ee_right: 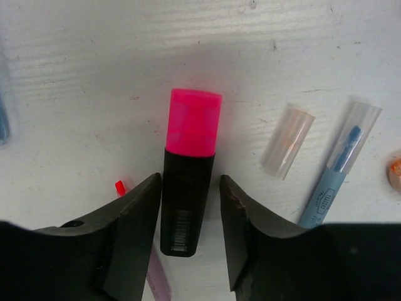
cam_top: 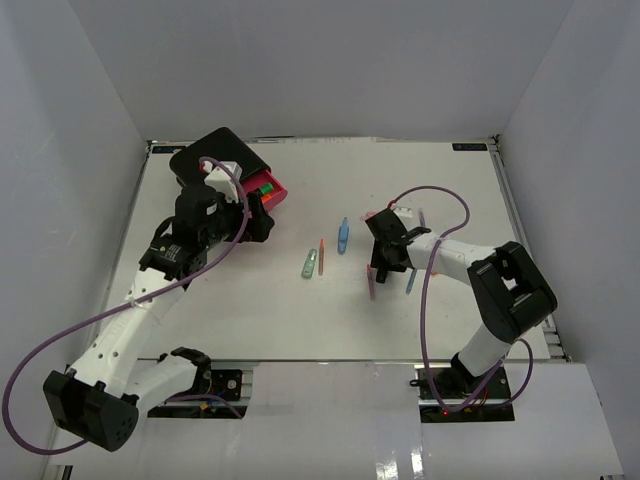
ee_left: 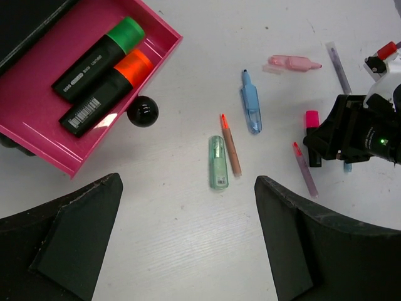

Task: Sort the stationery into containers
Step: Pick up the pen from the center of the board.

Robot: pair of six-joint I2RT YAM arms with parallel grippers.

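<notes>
At the near edge of the white table both arms are bolted and reach away over it. Right of centre, the right gripper is low over a pink-capped highlighter that lies flat on the table. Its fingers flank the black barrel, one just beside each side, and I cannot tell whether they press it. On one side of the highlighter lie a clear cap and a blue pen; a thin pink pen lies on the other.

Toward the middle, a mint piece and a thin orange pen lie side by side, with a pale blue piece just beyond them.

Farther left, the left gripper hovers with its jaws spread wide and nothing between them. Beyond it the pink drawer stands pulled out of the black box, its round knob toward the table's middle. A green-capped highlighter and an orange-capped highlighter lie side by side inside the drawer.
</notes>
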